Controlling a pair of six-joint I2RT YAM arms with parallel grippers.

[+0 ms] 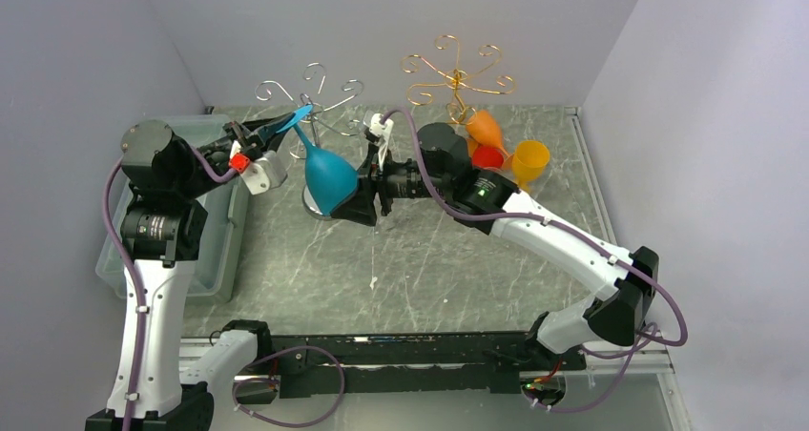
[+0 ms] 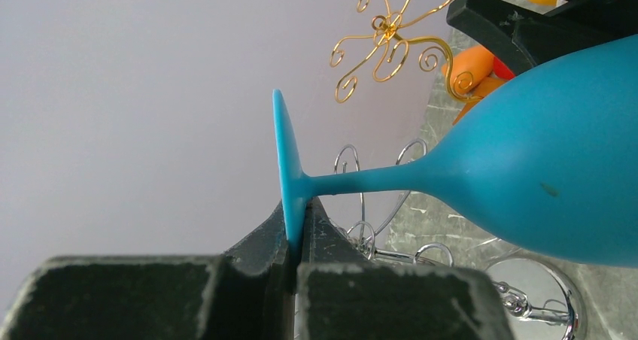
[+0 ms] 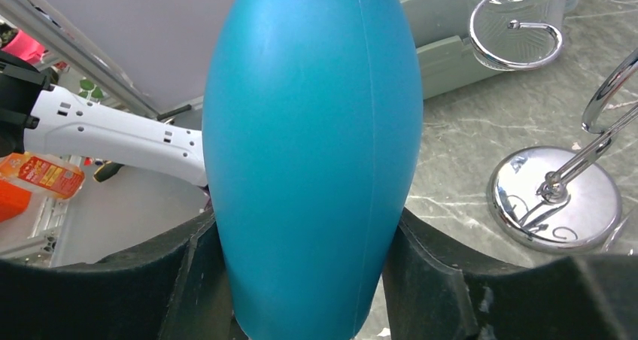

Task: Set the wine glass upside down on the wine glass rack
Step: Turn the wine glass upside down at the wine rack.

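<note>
A blue wine glass [image 1: 329, 178] hangs tilted in the air with its bowl low and its foot up to the left. It is held at both ends. My left gripper [image 1: 286, 123] is shut on the rim of the glass's foot [image 2: 286, 167]; its jaws pinch the disc edge-on in the left wrist view [image 2: 296, 231]. My right gripper [image 1: 361, 200] is shut on the bowl [image 3: 312, 144], one finger on each side [image 3: 301, 231]. The silver wire rack [image 1: 310, 92] stands right behind the glass. Its chrome base [image 3: 555, 197] sits on the table beside the bowl.
A gold wire rack [image 1: 456, 73] stands at the back right, with orange [image 1: 487, 126], red [image 1: 487, 156] and yellow [image 1: 530, 161] glasses on the table by its foot, close behind my right arm. A pale plastic bin [image 1: 224, 240] sits at the left under my left arm. Walls close in on three sides.
</note>
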